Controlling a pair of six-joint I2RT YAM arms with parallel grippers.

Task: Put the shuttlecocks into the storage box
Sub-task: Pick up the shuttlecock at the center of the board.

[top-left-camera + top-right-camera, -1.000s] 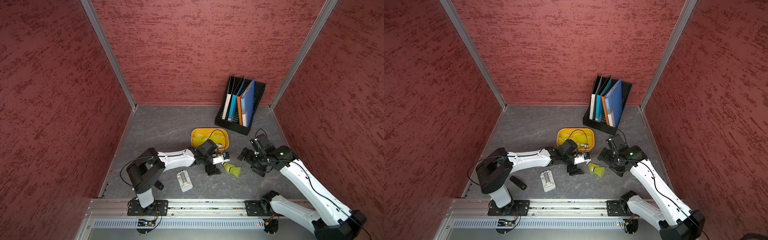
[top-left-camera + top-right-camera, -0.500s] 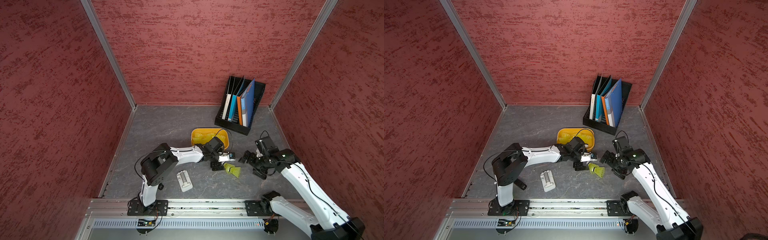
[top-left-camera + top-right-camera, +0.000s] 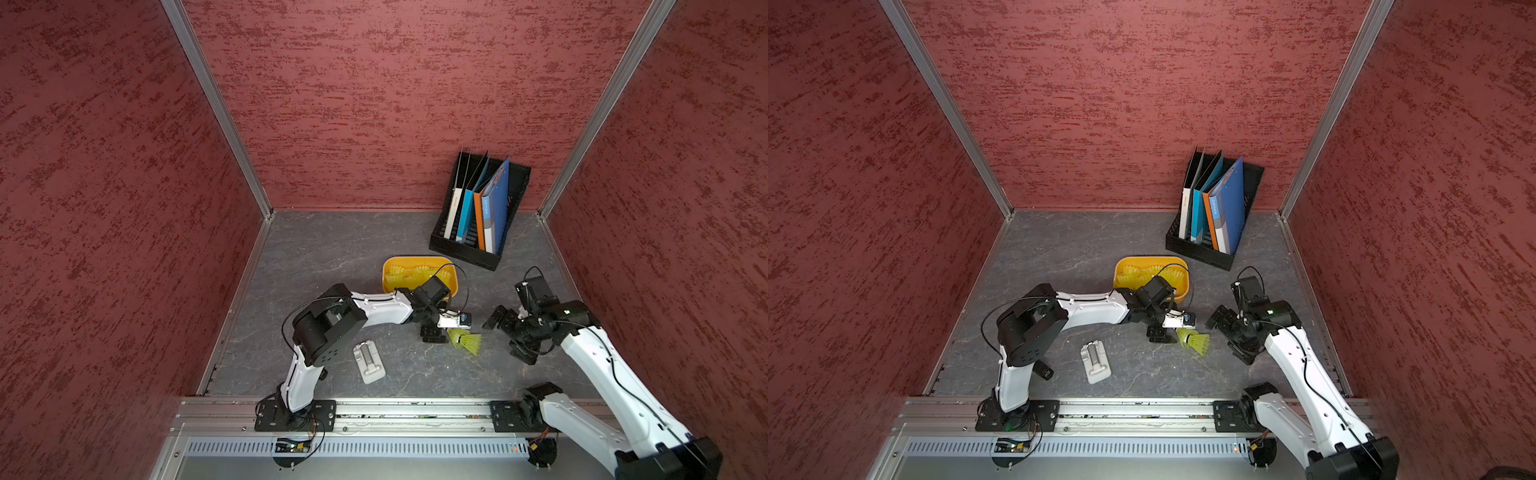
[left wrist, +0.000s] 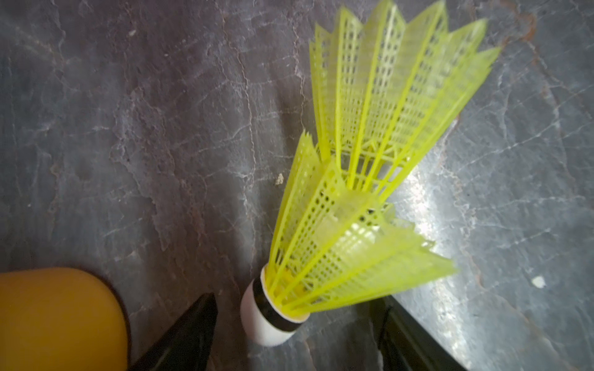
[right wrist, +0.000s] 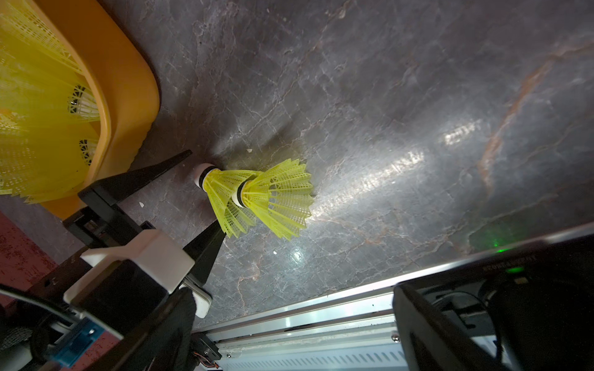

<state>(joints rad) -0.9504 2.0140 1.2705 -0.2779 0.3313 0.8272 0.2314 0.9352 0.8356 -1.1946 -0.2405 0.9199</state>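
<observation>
In both top views the orange box (image 3: 385,277) (image 3: 1118,275) sits mid-desk (image 3: 332,253) with several shuttlecocks (image 3: 415,274) inside. A loose pair (image 3: 466,339) lies near it, between the left claw (image 3: 430,333) and the right claw (image 3: 508,336), whose jaws gape wide.

Left wrist view: the left claw's (image 4: 295,300) jaws stand apart, straddling the pair's white tip.

Right wrist view: the loose pair (image 5: 257,199) lies nested on the desk, beside the box (image 5: 128,80).
</observation>
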